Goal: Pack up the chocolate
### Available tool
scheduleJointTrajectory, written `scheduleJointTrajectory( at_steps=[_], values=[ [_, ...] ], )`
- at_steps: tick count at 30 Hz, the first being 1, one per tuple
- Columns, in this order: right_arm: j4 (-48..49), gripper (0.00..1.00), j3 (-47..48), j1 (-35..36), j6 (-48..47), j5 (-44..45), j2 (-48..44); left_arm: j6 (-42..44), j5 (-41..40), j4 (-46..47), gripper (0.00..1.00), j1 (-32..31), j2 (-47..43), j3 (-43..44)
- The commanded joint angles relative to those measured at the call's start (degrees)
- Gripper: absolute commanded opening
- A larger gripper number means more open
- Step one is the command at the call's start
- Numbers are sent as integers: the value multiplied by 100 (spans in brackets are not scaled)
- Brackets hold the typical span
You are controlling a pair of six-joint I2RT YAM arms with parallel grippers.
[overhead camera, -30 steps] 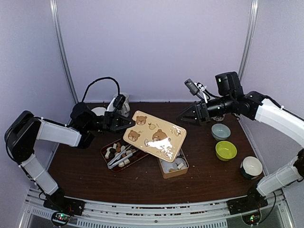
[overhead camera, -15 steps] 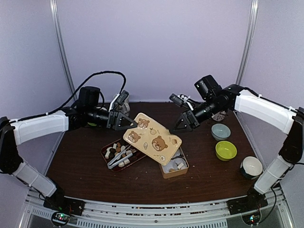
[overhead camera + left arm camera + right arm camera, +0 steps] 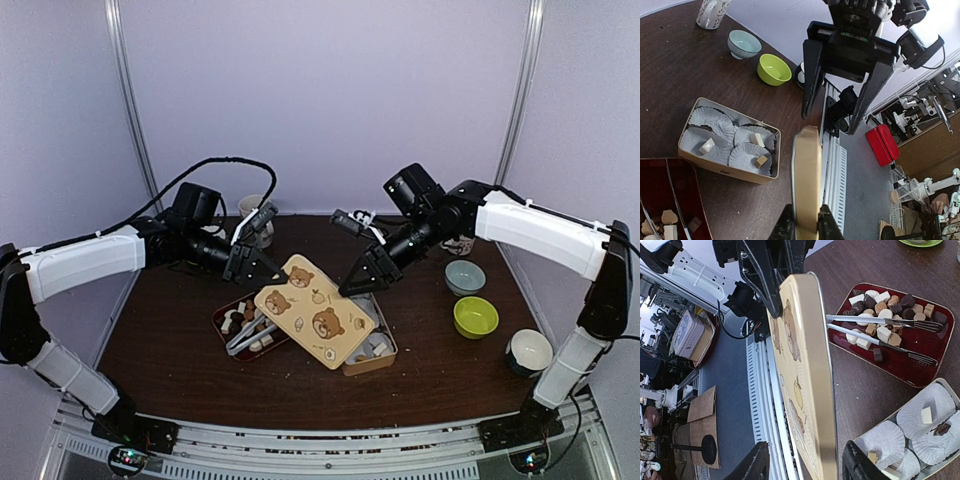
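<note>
White links, black joints.
Looped black cable (image 3: 215, 161) on left arm (image 3: 90, 262); left gripper (image 3: 274, 273) and right gripper (image 3: 348, 288) black, triangular.

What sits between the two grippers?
The bear-print tin lid, seen in the top view: the left gripper pinches one end, the right gripper straddles the other, jaws open.

Edge-on bear-printed lid (image 3: 800, 365) inside the right claw (image 3: 807, 462) (chocolate (image 3: 885, 315) beyond)

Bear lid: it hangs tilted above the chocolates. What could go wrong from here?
The lid is pinched only at one edge by the left fingers, so it may twist or slip. The right fingers straddle its far edge without clamping; a skewed close could knock it onto the open tin or tongs.
</note>
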Motion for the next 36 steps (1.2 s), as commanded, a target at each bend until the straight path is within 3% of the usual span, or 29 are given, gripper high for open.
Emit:
scheduleJointTrajectory(
  at_steps=[1, 11, 14, 17, 21, 25, 32, 36],
  values=[
    [714, 47, -226, 159, 268, 113, -61, -111, 238, 444, 1, -5, 36, 134],
    [922, 40, -410, 192, 384, 247, -26, -114, 371, 477, 2, -7, 16, 141],
    [1000, 27, -432, 199, 398, 105, -19, -99, 333, 473, 2, -4, 9, 143],
    [1076, 25, -498, 187, 400, 47, -62, -84, 300, 513, 4, -6, -11, 140],
    [1221, 12, -672, 39, 458, -18, -154, -69, 48, 546, 8, -9, -86, 105],
    [1782, 5, -1071, -135, 806, -274, -408, -228, -178, 811, 26, -4, -135, -4],
    [2305, 5, -1733, -473, 1313, -149, -856, -589, -1512, 1170, 79, -5, -490, -356],
    [2636, 5, -2258, -686, 1737, -88, -1007, -841, -2349, 1348, 88, -6, -783, -722]
  ],
)
